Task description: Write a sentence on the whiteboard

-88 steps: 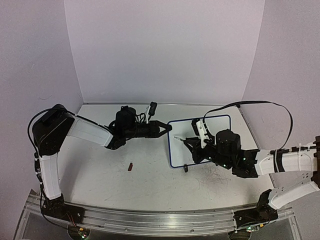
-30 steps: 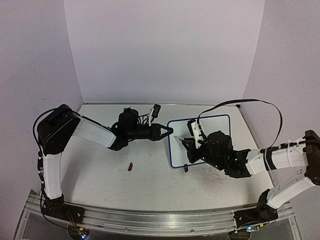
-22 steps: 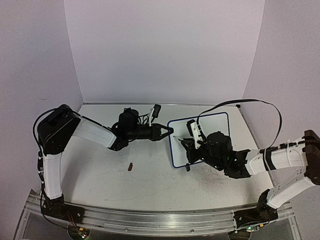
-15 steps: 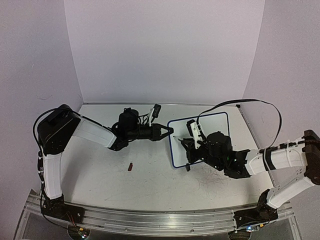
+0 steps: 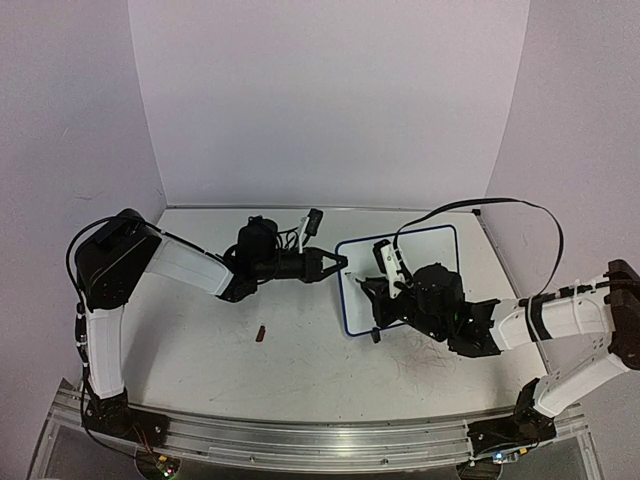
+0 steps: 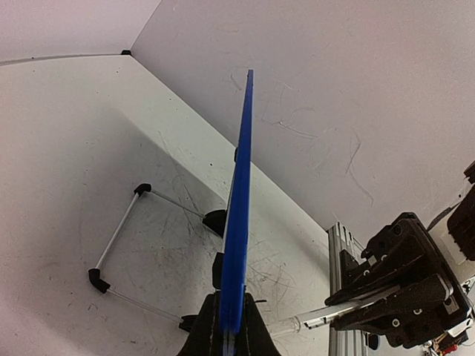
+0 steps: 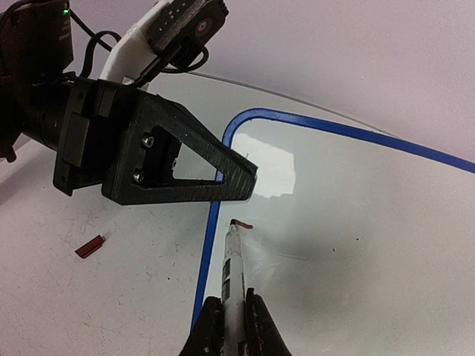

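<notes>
The whiteboard [image 5: 432, 250], white with a blue frame, stands right of the table's middle. My left gripper [image 5: 341, 262] is shut on its left frame edge; in the left wrist view the blue edge [image 6: 239, 215] runs up from my jaws [image 6: 231, 335]. My right gripper [image 7: 231, 317] is shut on a white marker [image 7: 232, 271]. The marker's tip touches the board [image 7: 356, 215] near its upper left corner, beside a short reddish stroke [image 7: 244, 225]. No line of words shows on the board. In the top view the right gripper [image 5: 374, 298] sits over the board's left part.
A small red cap [image 5: 261, 334] lies on the table left of the board, also in the right wrist view [image 7: 90, 247]. The board's wire stand [image 6: 119, 236] and black feet [image 6: 216, 219] rest behind it. The side walls stand close on both sides.
Since the earliest frame my right arm has shifted slightly left over the board and my left gripper has moved slightly right. In the last second almost nothing has moved.
</notes>
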`<state>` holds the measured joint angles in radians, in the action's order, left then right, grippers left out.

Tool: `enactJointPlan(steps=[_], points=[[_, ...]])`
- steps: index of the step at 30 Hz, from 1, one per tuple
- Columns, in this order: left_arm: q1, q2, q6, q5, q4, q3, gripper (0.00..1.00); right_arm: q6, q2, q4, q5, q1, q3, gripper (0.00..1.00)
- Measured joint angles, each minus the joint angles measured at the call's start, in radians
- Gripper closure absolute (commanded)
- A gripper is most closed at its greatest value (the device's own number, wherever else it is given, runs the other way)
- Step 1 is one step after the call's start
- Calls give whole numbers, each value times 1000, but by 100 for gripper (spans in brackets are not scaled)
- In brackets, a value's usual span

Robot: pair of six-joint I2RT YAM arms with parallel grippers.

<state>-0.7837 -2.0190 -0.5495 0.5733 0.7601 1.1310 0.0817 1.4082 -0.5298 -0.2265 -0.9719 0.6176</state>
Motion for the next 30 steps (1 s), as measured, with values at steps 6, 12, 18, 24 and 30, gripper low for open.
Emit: enactJointPlan(steps=[6,12,18,24,30], points=[[0,0,0,0,0,0,98,7,0,2,5,-6,-13,100],[-1,0,0,0,0,0,98,16,0,8,7,-11,-19,100],[-1,0,0,-1,0,0,98,27,-4,15,2,-13,-25,100],[-1,0,0,-1,0,0,98,37,-12,30,-22,-16,-26,100],[-1,0,0,-2,0,0,98,51,-15,37,-43,-18,-29,100]])
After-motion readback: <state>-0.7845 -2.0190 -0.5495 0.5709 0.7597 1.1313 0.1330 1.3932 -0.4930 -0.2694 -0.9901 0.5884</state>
